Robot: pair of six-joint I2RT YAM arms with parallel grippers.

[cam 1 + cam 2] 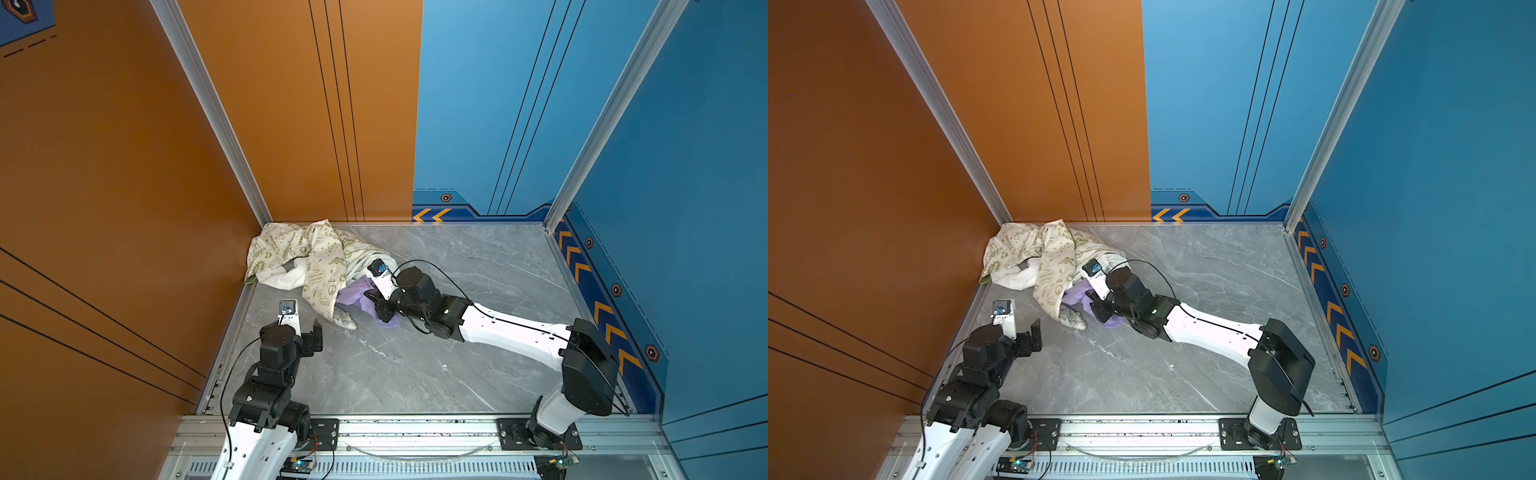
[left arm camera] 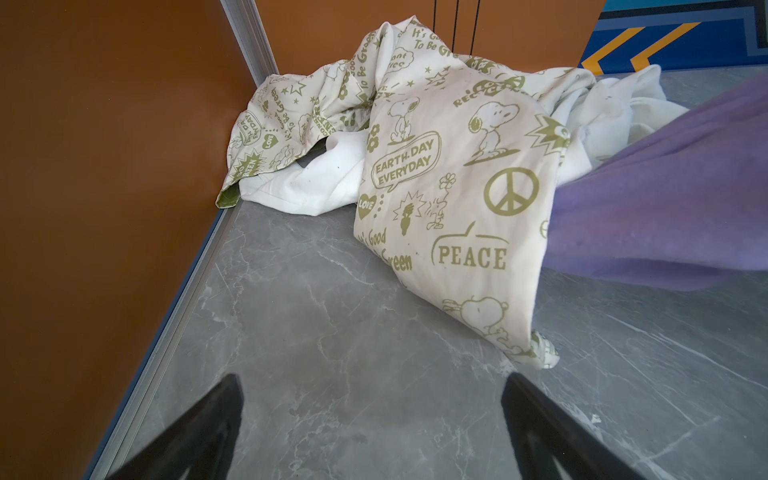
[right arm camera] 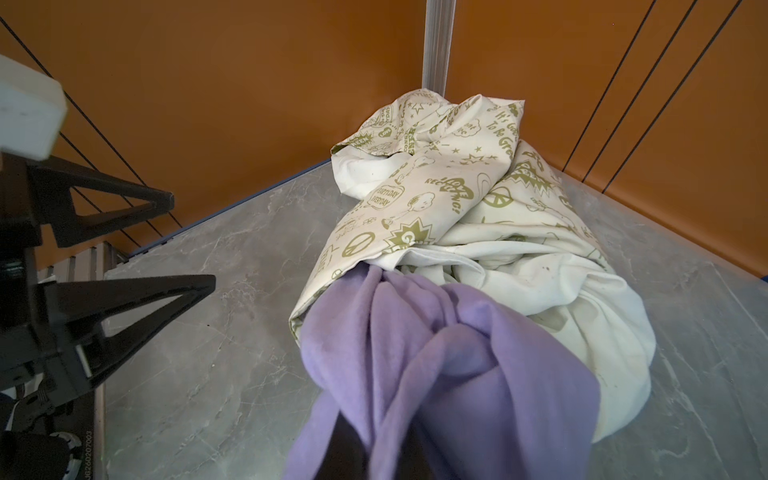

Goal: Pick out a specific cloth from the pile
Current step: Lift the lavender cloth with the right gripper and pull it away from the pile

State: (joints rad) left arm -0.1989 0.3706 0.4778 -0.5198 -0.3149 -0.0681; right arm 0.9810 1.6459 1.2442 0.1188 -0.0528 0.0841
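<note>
The cloth (image 1: 353,297) (image 1: 1073,296) is small, plain and lavender. It comes out from under the near end of the pile (image 1: 307,253) (image 1: 1038,249), a heap of cream green-printed fabric over plain white cloth in the far left corner. My right gripper (image 1: 371,297) (image 1: 1091,298) is shut on the cloth (image 3: 436,353), which bunches over its fingers and hides them in the right wrist view. My left gripper (image 1: 303,323) (image 2: 374,382) (image 3: 189,241) hovers open and empty over the bare floor, just short of the pile (image 2: 436,166). The cloth (image 2: 665,199) stretches from the pile to the gripper.
The grey marble floor (image 1: 436,332) is boxed in by an orange wall (image 1: 124,187) on the left and behind the pile, and by a blue wall (image 1: 685,208) on the right. An aluminium rail (image 1: 415,432) carrying both arm bases runs along the front edge.
</note>
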